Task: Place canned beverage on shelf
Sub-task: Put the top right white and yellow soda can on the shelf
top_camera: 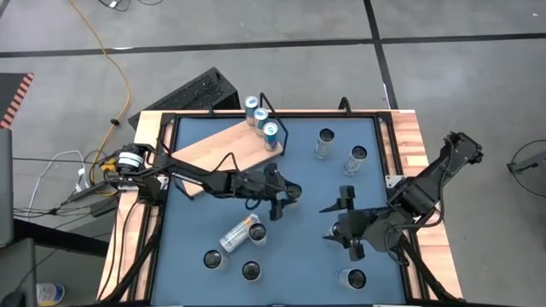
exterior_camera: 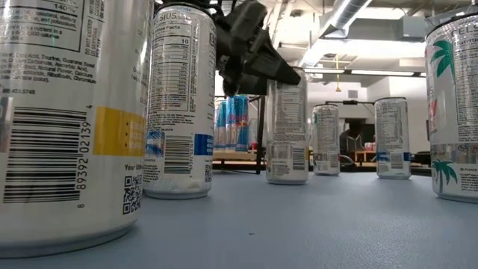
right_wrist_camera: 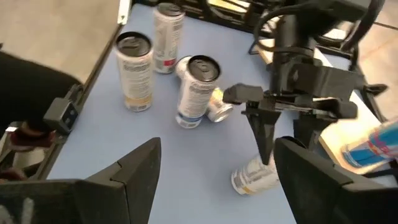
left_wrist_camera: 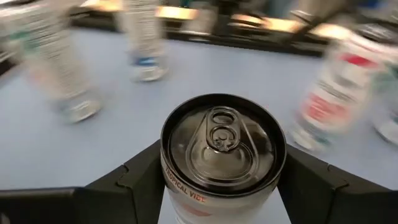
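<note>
Closing left gripper (left_wrist_camera: 217, 186) around upright white aluminium can (left_wrist_camera: 222, 155), grip unconfirmed. We see pale-wood shelf board (top_camera: 213, 147) already holding three blue cans (top_camera: 260, 118). Lift, placement remain. Right gripper (right_wrist_camera: 214, 171) open, moving.

Lab or workshop, concrete floor (top_camera: 281, 21), ceiling strip lights (exterior_camera: 351, 11)

The can (left_wrist_camera: 222, 155) is seen as glossy metal, its dark lid smooth and reflective — the printed wall below is white and satin; the left gripper (left_wrist_camera: 217, 186) is formed of matt black plastic; the tabletop (top_camera: 307, 183) is covered in a matt blue, smooth sheet; the shelf (top_camera: 223, 149) is shown as pale, smooth wood — thin black wire frames one end.
</note>
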`<state>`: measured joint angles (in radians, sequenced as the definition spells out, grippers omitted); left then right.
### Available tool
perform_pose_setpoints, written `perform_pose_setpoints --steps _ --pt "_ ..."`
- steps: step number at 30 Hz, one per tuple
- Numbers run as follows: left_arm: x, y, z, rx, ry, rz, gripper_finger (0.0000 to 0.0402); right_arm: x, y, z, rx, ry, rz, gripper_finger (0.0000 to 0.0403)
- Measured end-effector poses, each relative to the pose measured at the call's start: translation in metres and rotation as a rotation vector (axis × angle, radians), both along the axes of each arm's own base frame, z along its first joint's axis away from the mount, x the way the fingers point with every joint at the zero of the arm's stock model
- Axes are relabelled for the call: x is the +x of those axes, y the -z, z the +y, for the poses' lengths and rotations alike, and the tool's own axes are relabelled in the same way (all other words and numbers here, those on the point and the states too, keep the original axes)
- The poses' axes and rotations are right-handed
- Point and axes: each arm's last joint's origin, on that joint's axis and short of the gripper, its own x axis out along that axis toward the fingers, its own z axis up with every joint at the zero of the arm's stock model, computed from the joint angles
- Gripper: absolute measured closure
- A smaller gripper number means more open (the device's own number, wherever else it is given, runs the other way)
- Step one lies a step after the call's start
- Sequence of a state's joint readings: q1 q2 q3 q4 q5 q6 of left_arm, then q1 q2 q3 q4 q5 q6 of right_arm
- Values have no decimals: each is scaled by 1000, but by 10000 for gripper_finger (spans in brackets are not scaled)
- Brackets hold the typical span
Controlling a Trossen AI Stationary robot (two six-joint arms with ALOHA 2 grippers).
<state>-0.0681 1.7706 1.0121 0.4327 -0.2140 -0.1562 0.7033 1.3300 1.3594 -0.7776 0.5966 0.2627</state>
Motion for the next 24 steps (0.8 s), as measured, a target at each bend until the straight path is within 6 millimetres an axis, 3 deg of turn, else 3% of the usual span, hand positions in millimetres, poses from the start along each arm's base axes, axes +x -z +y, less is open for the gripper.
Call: perform_pose_setpoints --steps 6,10,17,24 --pt "-5 1 7 -104 -424 -56 168 1 -1 -6 -31 158 -61 107" --pt "-10 4 7 -164 -618 -99 166 2 1 -13 -22 242 -64 107" --pt "-11 3 -3 -203 -665 -133 164 5 2 -19 3 290 -61 107" --pt "-4 -18 -23 -180 -673 -96 163 6 2 -20 4 292 -60 107"
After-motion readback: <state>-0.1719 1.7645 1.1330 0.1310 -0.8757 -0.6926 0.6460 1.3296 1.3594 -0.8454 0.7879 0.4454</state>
